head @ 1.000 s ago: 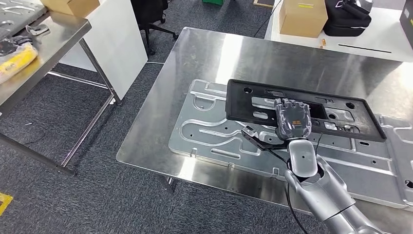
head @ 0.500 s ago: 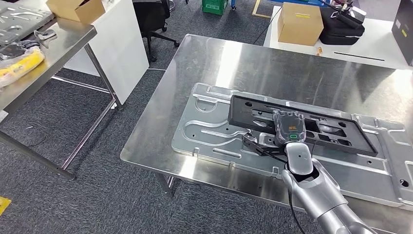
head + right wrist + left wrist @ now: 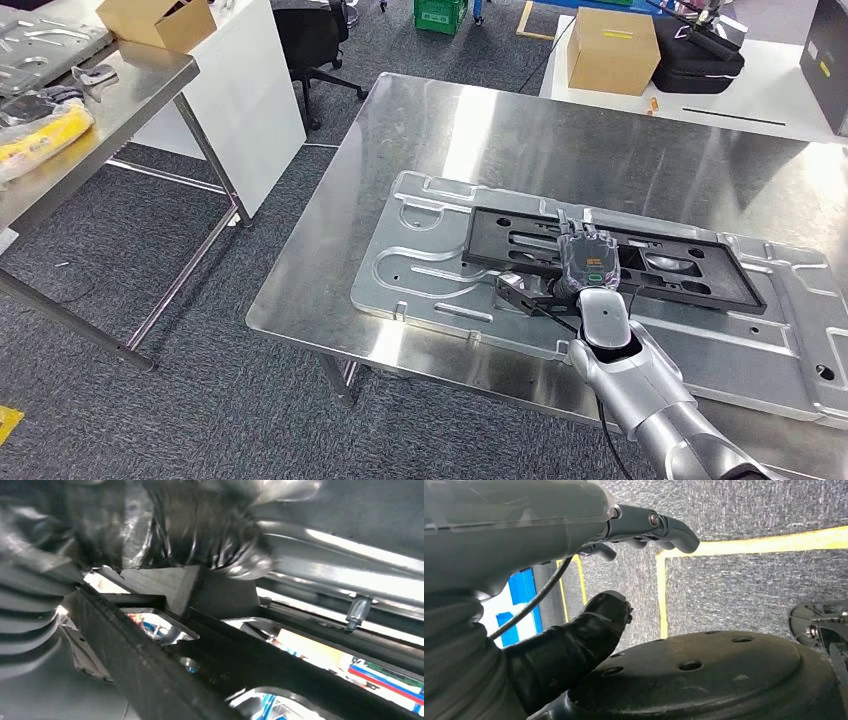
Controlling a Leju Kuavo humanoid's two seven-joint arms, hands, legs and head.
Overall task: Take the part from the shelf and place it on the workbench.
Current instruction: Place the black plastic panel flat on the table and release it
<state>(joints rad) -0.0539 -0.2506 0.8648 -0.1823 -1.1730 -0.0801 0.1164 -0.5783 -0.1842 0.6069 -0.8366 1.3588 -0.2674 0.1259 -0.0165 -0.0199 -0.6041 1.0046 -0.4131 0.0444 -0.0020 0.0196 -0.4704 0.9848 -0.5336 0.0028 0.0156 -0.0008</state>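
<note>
Head view: the robot's right hand [image 3: 588, 262] grips the near edge of a long black plastic frame with cut-outs [image 3: 650, 262], which lies on a stamped silver metal plate [image 3: 430, 270] atop the shiny steel workbench [image 3: 470, 130]. Left wrist view: the left hand [image 3: 574, 555] hangs above grey carpet, fingers loosely curled, holding nothing.
</note>
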